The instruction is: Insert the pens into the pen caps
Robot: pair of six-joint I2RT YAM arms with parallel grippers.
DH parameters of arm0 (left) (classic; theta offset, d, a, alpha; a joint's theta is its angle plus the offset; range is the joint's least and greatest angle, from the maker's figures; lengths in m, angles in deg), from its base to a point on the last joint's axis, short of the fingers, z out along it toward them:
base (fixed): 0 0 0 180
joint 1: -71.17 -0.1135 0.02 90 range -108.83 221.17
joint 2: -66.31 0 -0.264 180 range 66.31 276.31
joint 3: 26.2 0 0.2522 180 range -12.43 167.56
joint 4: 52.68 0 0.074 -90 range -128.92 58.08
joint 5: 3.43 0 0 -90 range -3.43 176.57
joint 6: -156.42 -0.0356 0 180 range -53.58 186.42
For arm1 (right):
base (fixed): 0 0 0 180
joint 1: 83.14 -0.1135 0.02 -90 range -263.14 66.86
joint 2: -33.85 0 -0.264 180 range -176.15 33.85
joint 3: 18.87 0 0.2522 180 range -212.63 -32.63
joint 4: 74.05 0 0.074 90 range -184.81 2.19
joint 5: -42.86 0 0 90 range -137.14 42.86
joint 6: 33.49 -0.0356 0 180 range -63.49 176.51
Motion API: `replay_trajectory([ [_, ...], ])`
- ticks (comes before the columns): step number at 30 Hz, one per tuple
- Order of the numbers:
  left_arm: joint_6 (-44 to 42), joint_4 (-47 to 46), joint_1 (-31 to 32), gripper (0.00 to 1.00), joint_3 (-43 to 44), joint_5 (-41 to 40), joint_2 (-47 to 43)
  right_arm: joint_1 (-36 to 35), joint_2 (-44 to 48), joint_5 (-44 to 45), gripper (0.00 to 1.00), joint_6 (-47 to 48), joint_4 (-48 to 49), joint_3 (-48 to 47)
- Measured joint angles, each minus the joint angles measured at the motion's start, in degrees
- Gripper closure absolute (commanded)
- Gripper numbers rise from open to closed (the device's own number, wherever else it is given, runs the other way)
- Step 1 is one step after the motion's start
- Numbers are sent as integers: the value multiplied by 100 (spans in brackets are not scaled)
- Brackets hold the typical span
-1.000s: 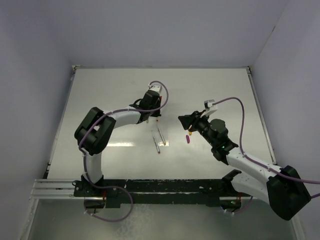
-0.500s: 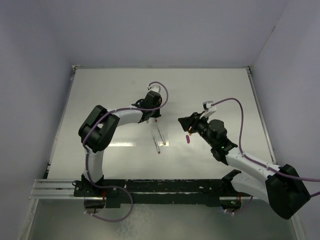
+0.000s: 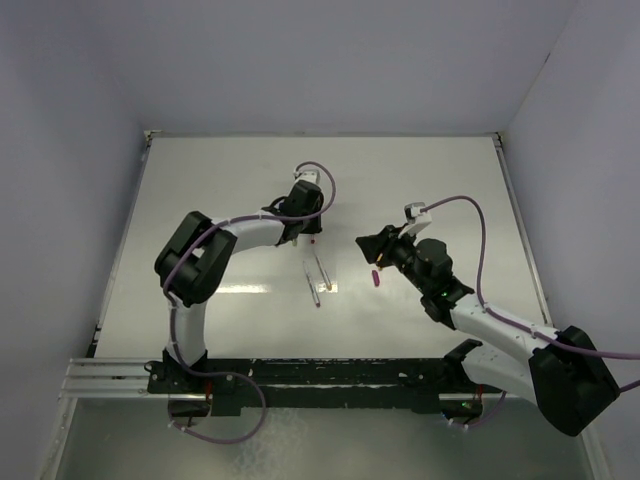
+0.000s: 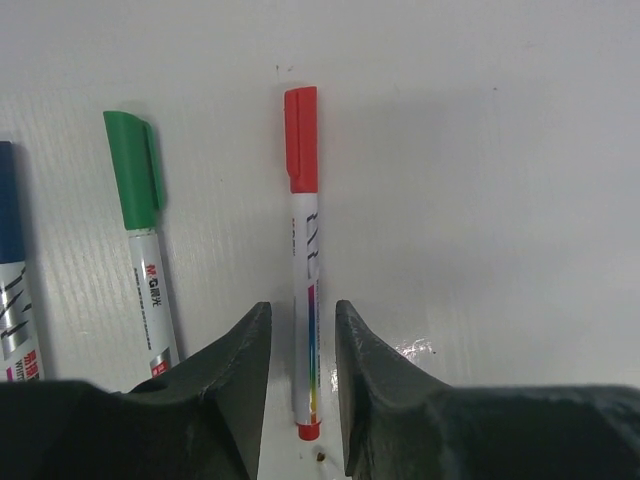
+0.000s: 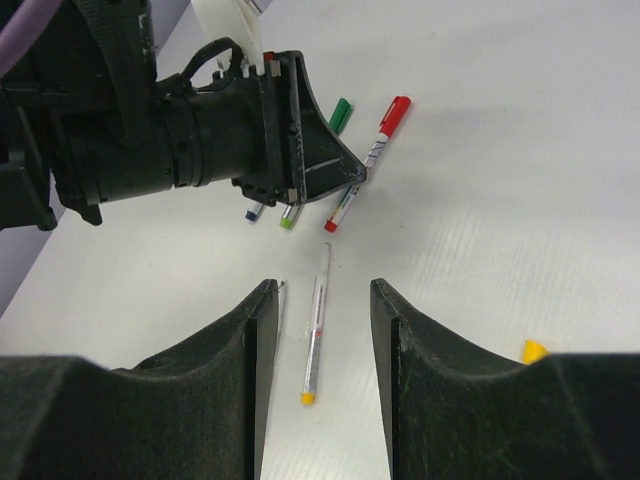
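Left gripper (image 4: 303,320): low over the table (image 4: 500,200), jaws parted a little and astride the red-capped pen (image 4: 303,250). A sliver of table shows on each side of the barrel (no pinch).
Red pen's lie: flat on the table, cap pointing away from the wrist camera, red butt end between the two fingers.
Green-capped pen (image 4: 140,230): just to the left of the red one in the left wrist view, roughly parallel to it and not touching.
Blue-capped pen (image 4: 10,260): at the left edge of that view, mostly cut off.
Right gripper (image 5: 323,290): above the table, jaws part open, nothing between the pads.
Yellow-tipped pen (image 5: 316,335): uncapped, flat on the table, seen through the gap between the right fingers.
Yellow cap (image 5: 534,350): loose on the table to the right of the right fingers, well apart from the yellow-tipped pen.
Top view: the two grippers face each other near mid-table, close but apart.
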Motion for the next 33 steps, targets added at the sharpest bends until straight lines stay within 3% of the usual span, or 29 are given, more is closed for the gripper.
replay_trajectory([
  [9, -57, 33, 4, 62, -341, 2, -1296, 0, -24, 120, 57, 59, -122, -4],
  [15, -50, 192, 236, 61, -1143, -129, -2194, 0, 13, 911, 58, 22, -1180, -297],
  [23, 142, 1110, 1370, 59, -1943, -354, -2393, 0, 11, 1668, 58, -92, -2133, -599],
  [33, 514, 1379, 1438, 57, -2197, -361, -2688, 0, 212, 1753, 58, -195, -2177, -361],
])
